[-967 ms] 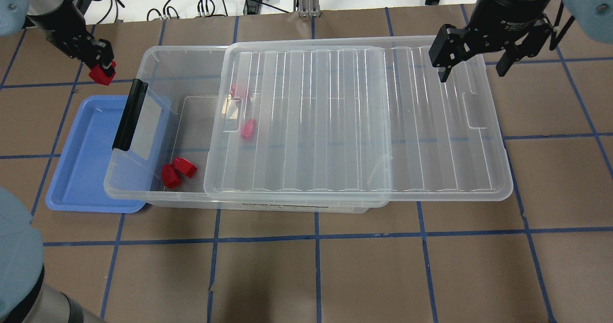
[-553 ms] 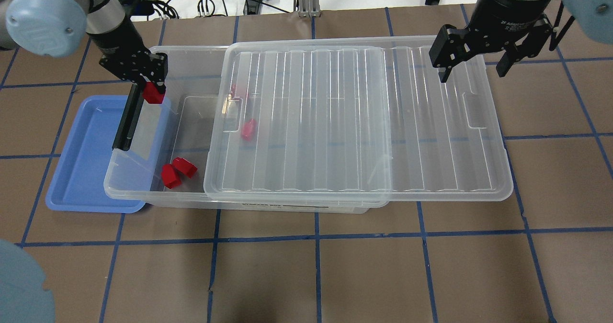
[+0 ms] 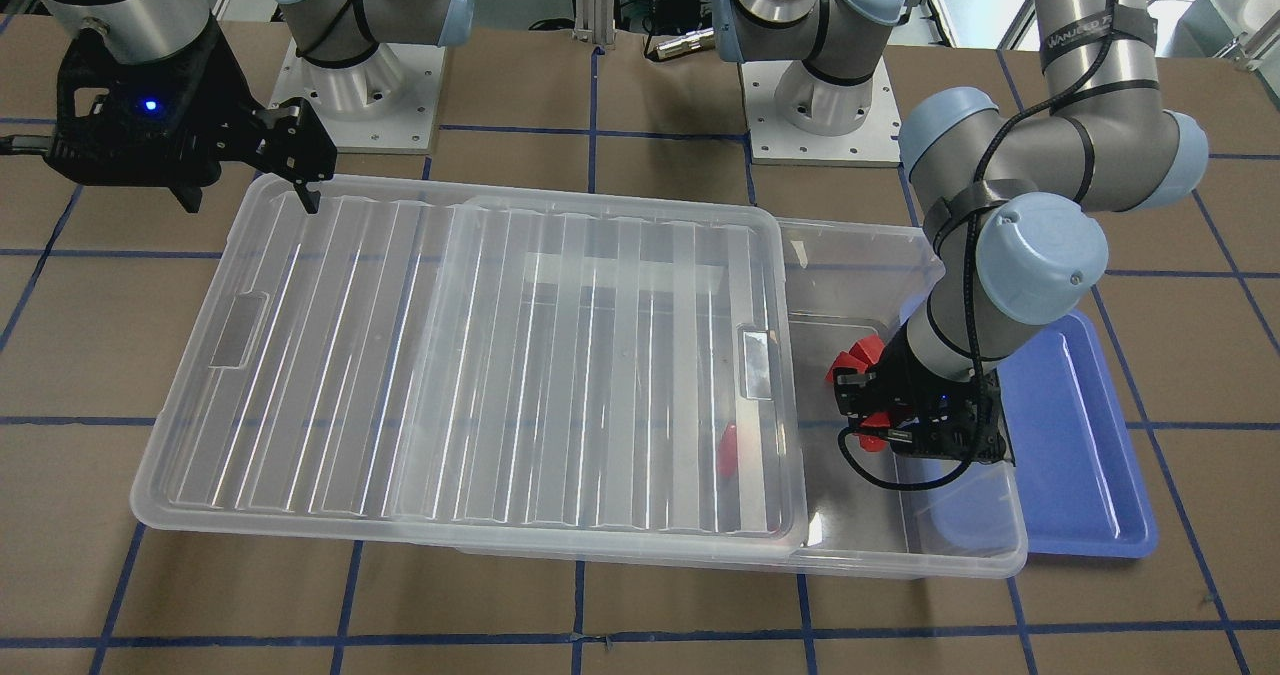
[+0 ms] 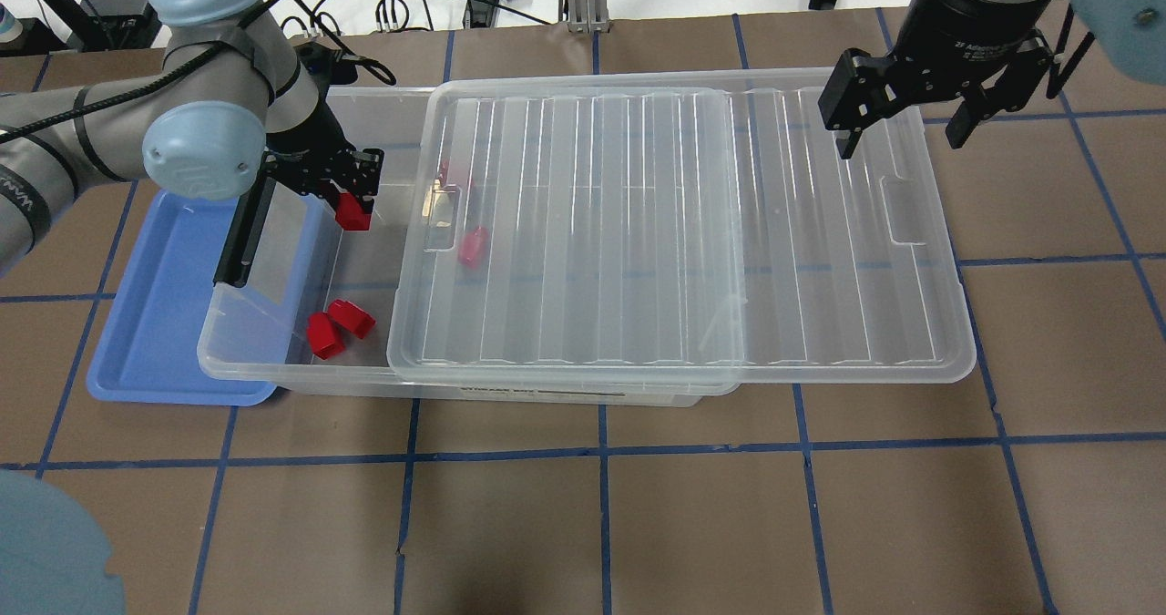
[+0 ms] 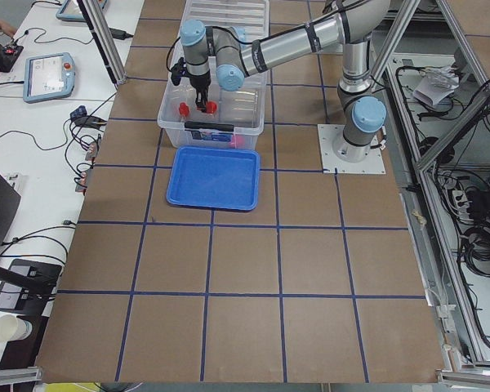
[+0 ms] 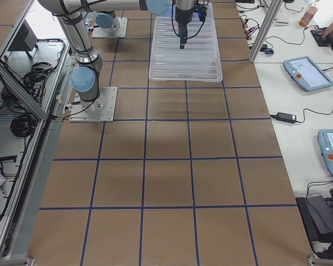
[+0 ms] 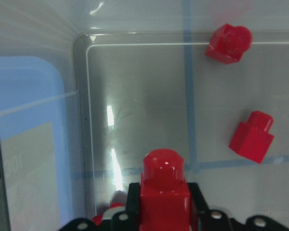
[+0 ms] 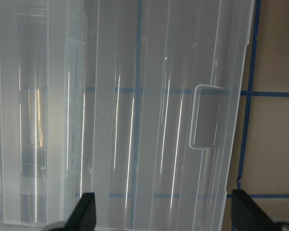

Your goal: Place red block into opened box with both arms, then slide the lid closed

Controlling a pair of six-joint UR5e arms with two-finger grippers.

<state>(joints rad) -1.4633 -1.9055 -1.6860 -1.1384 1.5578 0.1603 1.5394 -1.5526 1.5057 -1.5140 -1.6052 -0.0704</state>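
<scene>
My left gripper [image 4: 351, 198] is shut on a red block [image 4: 353, 215], held stub down over the uncovered end of the clear box [image 4: 273, 374]. The left wrist view shows that block [image 7: 164, 192] between the fingers, above the box floor. Two more red blocks [image 4: 337, 325] lie on the floor near the box's front wall. Two others [image 4: 472, 244] show faintly through the clear lid [image 4: 674, 223], which covers most of the box and overhangs its right end. My right gripper [image 4: 902, 128] hangs open above the lid's far right corner, and nothing is between its fingers [image 8: 84, 211].
A blue tray [image 4: 155, 323] lies partly under the box's left end, beside the black latch bar [image 4: 246, 223]. A recessed handle [image 8: 204, 118] sits near the lid's right edge. Cables [image 4: 401, 0] lie beyond the table's far edge.
My left arm has swung right with the red block, from beyond the tray's far corner to over the box's uncovered end. The right gripper and the lid have stayed put.
</scene>
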